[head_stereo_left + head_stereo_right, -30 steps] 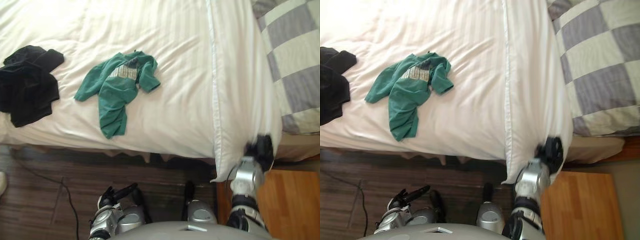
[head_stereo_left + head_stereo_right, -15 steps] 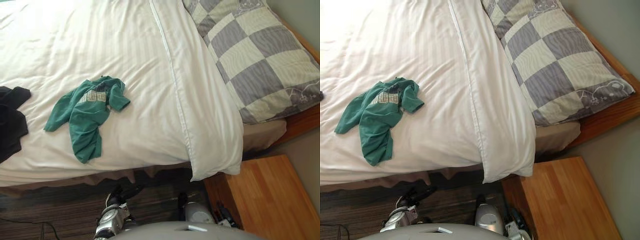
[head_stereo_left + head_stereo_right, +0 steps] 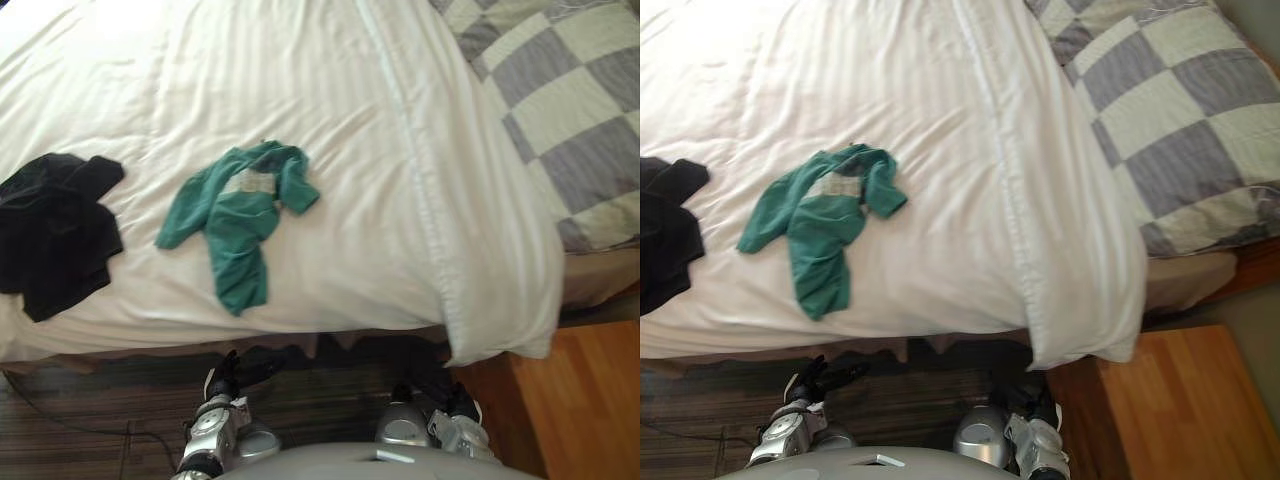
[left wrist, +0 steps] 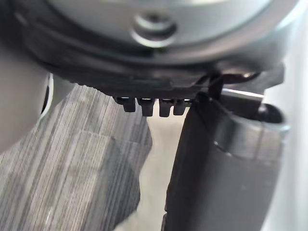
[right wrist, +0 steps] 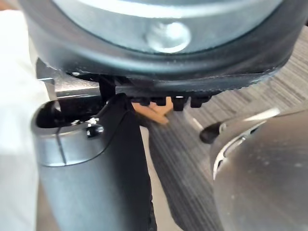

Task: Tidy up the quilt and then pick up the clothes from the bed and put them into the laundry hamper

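Clothes lie out on the bed, on top of a white, faintly striped quilt that covers the mattress from the far side to the near edge. The quilt's near right corner hangs over that edge, just beside a wooden nightstand. A green shirt lies crumpled on the quilt close to the near edge, roughly midway along it, with one sleeve pointing toward the left edge. A black garment sits bunched at the bed's left edge, apart from the shirt and touching nothing but the quilt. At the far right corner a grey-and-cream checked pillow rests against the quilt's folded border. Both arms hang low, below the near edge and over the dark plank floor. The left hand is empty, its fingers stretched out loosely toward the bed. The right hand hangs under the quilt's drooping corner, touching no cloth; whether it is spread or closed I cannot tell.
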Tool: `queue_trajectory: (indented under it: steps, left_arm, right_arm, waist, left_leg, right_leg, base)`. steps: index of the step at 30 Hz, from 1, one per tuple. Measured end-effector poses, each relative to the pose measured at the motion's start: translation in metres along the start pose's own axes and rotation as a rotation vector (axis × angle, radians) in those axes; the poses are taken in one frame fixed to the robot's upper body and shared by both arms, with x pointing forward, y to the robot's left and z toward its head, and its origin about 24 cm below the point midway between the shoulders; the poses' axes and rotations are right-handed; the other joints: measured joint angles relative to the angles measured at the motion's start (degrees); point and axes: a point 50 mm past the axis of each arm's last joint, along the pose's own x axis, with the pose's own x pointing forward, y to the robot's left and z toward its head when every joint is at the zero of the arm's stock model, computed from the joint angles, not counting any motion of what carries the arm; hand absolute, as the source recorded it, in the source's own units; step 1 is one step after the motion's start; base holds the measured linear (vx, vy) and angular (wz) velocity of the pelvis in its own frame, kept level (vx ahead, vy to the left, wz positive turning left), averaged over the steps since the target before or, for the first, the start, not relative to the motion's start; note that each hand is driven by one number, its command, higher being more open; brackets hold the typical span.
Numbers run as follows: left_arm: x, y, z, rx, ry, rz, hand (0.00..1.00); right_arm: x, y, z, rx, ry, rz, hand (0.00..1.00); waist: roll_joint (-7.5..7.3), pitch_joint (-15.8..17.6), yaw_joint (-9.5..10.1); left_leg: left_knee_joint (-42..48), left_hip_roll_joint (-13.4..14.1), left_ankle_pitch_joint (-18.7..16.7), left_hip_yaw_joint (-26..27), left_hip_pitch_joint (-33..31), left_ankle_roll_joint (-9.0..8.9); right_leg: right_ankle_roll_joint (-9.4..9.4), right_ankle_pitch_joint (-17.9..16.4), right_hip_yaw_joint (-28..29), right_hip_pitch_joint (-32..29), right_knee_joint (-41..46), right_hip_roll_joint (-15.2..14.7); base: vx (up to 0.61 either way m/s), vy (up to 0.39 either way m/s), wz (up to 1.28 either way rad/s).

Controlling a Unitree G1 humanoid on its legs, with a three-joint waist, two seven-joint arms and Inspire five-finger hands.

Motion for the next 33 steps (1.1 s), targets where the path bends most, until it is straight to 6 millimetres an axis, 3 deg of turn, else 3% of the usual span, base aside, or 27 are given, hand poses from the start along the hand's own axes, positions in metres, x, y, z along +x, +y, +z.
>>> queue_trajectory:
  steps: [1, 2, 4, 6, 7, 8, 9, 11, 12, 13, 15, 17, 18, 19, 22, 23, 25, 26, 29, 30, 31, 32, 33]
  left_arm:
    - [0.0, 0.012, -0.001, 0.019, 0.009, 0.032, 1.0]
    - [0.0, 0.032, 0.0, 0.064, 0.025, 0.07, 1.0]
    - [-0.003, 0.042, -0.007, 0.107, 0.059, 0.08, 1.0]
    - [-0.007, 0.047, -0.018, 0.105, 0.091, 0.091, 1.0]
    - [-0.008, 0.047, -0.02, 0.112, 0.095, 0.087, 1.0]
    - [-0.009, 0.048, -0.023, 0.126, 0.103, 0.086, 1.0]
    - [-0.009, 0.047, -0.023, 0.145, 0.103, 0.081, 1.0]
    - [-0.009, 0.043, -0.023, 0.198, 0.102, 0.055, 1.0]
    - [-0.008, 0.041, -0.021, 0.212, 0.097, 0.046, 1.0]
    - [-0.007, 0.038, -0.021, 0.215, 0.096, 0.034, 1.0]
    - [-0.005, 0.033, -0.016, 0.263, 0.085, 0.016, 1.0]
    - [-0.003, 0.02, -0.012, 0.291, 0.071, -0.02, 1.0]
    - [-0.003, 0.007, -0.013, 0.284, 0.058, -0.049, 1.0]
    - [-0.003, -0.009, -0.011, 0.285, 0.038, -0.083, 1.0]
    - [0.002, -0.028, 0.007, 0.313, -0.023, -0.153, 1.0]
    - [0.001, -0.029, 0.008, 0.287, -0.031, -0.151, 1.0]
    - [0.001, -0.028, 0.007, 0.269, -0.029, -0.156, 1.0]
    - [0.001, -0.028, 0.005, 0.269, -0.017, -0.169, 1.0]
    - [-0.001, -0.036, -0.001, 0.253, 0.007, -0.181, 1.0]
    - [-0.002, -0.045, -0.002, 0.244, 0.008, -0.201, 1.0]
    - [-0.003, -0.049, -0.003, 0.239, 0.007, -0.209, 1.0]
    - [-0.002, -0.053, 0.0, 0.24, -0.003, -0.218, 1.0]
    - [-0.002, -0.054, 0.001, 0.247, -0.003, -0.217, 1.0]
  right_arm:
    - [-0.001, 0.01, -0.005, -0.006, 0.029, 0.047, 1.0]
    - [-0.004, 0.023, -0.016, -0.013, 0.068, 0.093, 1.0]
    - [-0.005, 0.023, -0.017, -0.026, 0.065, 0.107, 1.0]
    - [-0.004, 0.022, -0.013, -0.077, 0.041, 0.117, 1.0]
    - [-0.003, 0.023, -0.009, -0.157, 0.03, 0.13, 1.0]
    - [-0.002, 0.027, -0.002, -0.204, 0.006, 0.148, 1.0]
    - [-0.002, 0.028, 0.001, -0.245, -0.01, 0.157, 1.0]
    - [-0.003, 0.038, 0.005, -0.449, -0.063, 0.201, 1.0]
    - [-0.004, 0.042, 0.008, -0.512, -0.09, 0.217, 1.0]
    - [-0.004, 0.045, 0.011, -0.566, -0.116, 0.232, 1.0]
    - [-0.005, 0.05, 0.012, -0.644, -0.147, 0.246, 1.0]
    - [-0.005, 0.05, 0.011, -0.645, -0.141, 0.241, 1.0]
    - [-0.005, 0.05, 0.011, -0.638, -0.141, 0.242, 1.0]
    - [-0.005, 0.051, 0.014, -0.622, -0.144, 0.244, 1.0]
    - [0.0, 0.05, 0.026, -0.604, -0.149, 0.231, 1.0]
    - [0.001, 0.047, 0.026, -0.603, -0.136, 0.221, 1.0]
    - [0.001, 0.048, 0.025, -0.593, -0.128, 0.222, 1.0]
    - [0.001, 0.047, 0.025, -0.572, -0.122, 0.215, 1.0]
    - [0.003, 0.046, 0.029, -0.523, -0.113, 0.202, 1.0]
    - [0.003, 0.044, 0.031, -0.471, -0.108, 0.199, 1.0]
    - [0.003, 0.043, 0.031, -0.451, -0.105, 0.196, 1.0]
    - [0.003, 0.042, 0.029, -0.423, -0.097, 0.193, 1.0]
    - [0.002, 0.041, 0.023, -0.401, -0.081, 0.193, 1.0]
  waist:
    - [-1.86, -0.6, -0.64]
    - [-4.63, -1.4, -0.72]
    - [-4.46, -1.9, -0.36]
    - [-3.68, -3.8, -0.07]
    - [-3.02, -4.0, 0.01]
    - [-2.07, -4.0, -0.19]
    - [-1.56, -3.9, -0.21]
    - [-0.24, -3.6, 0.21]
    - [0.26, -3.3, 0.36]
    - [0.61, -3.0, 0.46]
    - [0.08, -2.9, 1.14]
    - [-0.06, -2.6, 1.43]
    - [0.47, -2.7, 1.34]
    - [1.27, -2.0, 1.36]
    - [1.72, 0.7, 1.15]
    - [2.12, 0.7, 1.38]
    - [2.41, 0.8, 1.17]
    - [2.04, 1.0, 0.84]
    - [2.7, 0.9, -0.6]
    - [2.6, 0.9, -0.81]
    - [2.46, 0.8, -0.88]
    - [1.92, 0.6, -0.78]
    - [-0.14, 0.2, -0.88]
  left_leg:
    - [-1.8, -1.7, -3.1, -0.2, 0.3, -2.23]
    - [-1.7, -3.9, -2.8, -0.4, -0.3, -1.81]
    - [-1.9, -4.5, -3.5, 1.1, 0.7, -2.01]
    - [-2.5, -5.4, -3.3, 3.6, 0.0, -1.72]
    - [-2.9, -5.5, -3.0, 5.7, 0.3, -1.32]
    - [-3.0, -4.8, -3.0, 6.5, 0.2, -1.31]
    - [-3.0, -4.3, -3.0, 6.6, 0.2, -1.27]
    - [-3.0, -2.5, -2.3, 6.5, 0.2, -0.28]
    - [-3.0, -1.9, -1.8, 6.1, 0.2, 0.5]
    - [-3.1, -1.6, -1.2, 6.0, 0.2, 2.35]
    - [-3.3, -2.4, 0.2, 6.4, 0.4, 8.89]
    - [-6.0, -7.9, -1.0, 5.7, 1.5, 8.09]
    - [-7.4, -10.6, -0.3, 6.0, 1.9, 8.93]
    - [-4.2, -11.1, 0.4, 6.7, 0.4, 7.87]
    - [9.0, -12.1, 1.7, 6.7, -5.9, 3.77]
    - [10.9, -12.1, 2.3, 7.8, -6.2, 2.81]
    - [11.3, -11.7, 2.5, 11.1, -4.9, 2.5]
    - [10.2, -10.2, 0.4, 15.5, -3.2, 2.49]
    - [5.2, -6.7, -0.2, 19.3, -0.2, 5.56]
    - [3.4, -4.0, 1.5, 18.9, 0.4, 7.76]
    - [2.9, -3.3, 2.0, 18.4, 0.4, 7.85]
    - [3.0, -4.5, 0.8, 16.2, 0.4, 5.92]
    - [3.9, -6.9, -1.4, 16.1, 0.1, 4.16]
  right_leg:
    - [2.05, -1.5, 1.0, -0.1, 0.5, 0.4]
    - [1.6, -0.5, 3.1, 0.7, 0.0, 0.8]
    - [0.56, 6.8, 1.0, 0.8, -1.1, 1.1]
    - [-5.85, 12.7, -0.9, -3.6, -0.3, 0.7]
    - [-7.39, 15.7, -4.9, -4.3, -2.0, 1.4]
    - [-5.25, 11.9, -7.8, -4.1, -0.5, 4.1]
    - [-4.36, 8.3, -9.1, -4.0, 1.1, 5.9]
    - [-5.27, -5.1, -12.7, -3.8, 7.0, 12.2]
    - [-5.54, -7.1, -11.2, -3.6, 7.3, 13.7]
    - [-5.9, -7.5, -11.3, -3.3, 7.6, 14.1]
    - [-7.27, -8.4, -12.5, -1.9, 7.5, 14.0]
    - [-7.69, -7.6, -12.7, 0.1, 4.7, 12.8]
    - [-7.05, -5.9, -12.9, 1.2, 2.2, 12.2]
    - [-6.67, -5.0, -12.7, 1.8, 0.5, 11.6]
    - [-5.76, -3.8, -11.8, 3.0, -0.7, 8.6]
    - [-5.8, -3.4, -10.7, 3.2, -0.9, 7.9]
    - [-5.84, -2.8, -10.0, 4.3, -2.1, 7.2]
    - [-5.84, -1.9, -9.2, 5.0, -3.1, 6.7]
    - [-5.35, -1.6, -7.5, 4.6, -2.5, 6.6]
    - [-4.44, -1.1, -6.2, 3.3, -1.6, 5.7]
    - [-3.68, -0.7, -5.7, 2.8, -1.5, 5.0]
    - [-2.37, 0.2, -4.8, 2.3, -1.6, 3.6]
    - [-1.43, 0.5, -4.6, 1.8, -2.1, 2.2]
  base:
    - [0.06, 0.53, -0.06]
    - [0.06, 0.286, 0.12]
    - [0.01, 0.262, -0.17]
    - [-0.04, 0.295, -0.54]
    - [-0.04, 0.226, -0.68]
    - [-0.03, 0.189, -0.56]
    - [0.0, 0.111, -0.32]
    - [0.01, 0.005, -0.12]
    - [-0.03, -0.085, 0.09]
    - [-0.04, -0.103, 0.15]
    - [-0.03, -0.123, 0.29]
    - [0.01, -0.049, 0.29]
    - [0.03, 0.017, 0.14]
    - [0.03, 0.016, 0.12]
    - [0.0, 0.079, 0.09]
    - [0.02, 0.087, -0.15]
    - [0.08, 0.121, -0.2]
    - [0.09, 0.155, -0.24]
    - [0.05, 0.196, -0.33]
    - [0.02, 0.259, -0.3]
    - [0.01, 0.359, -0.34]
    - [0.01, 0.35, -0.18]
    - [0.02, 0.357, -0.02]
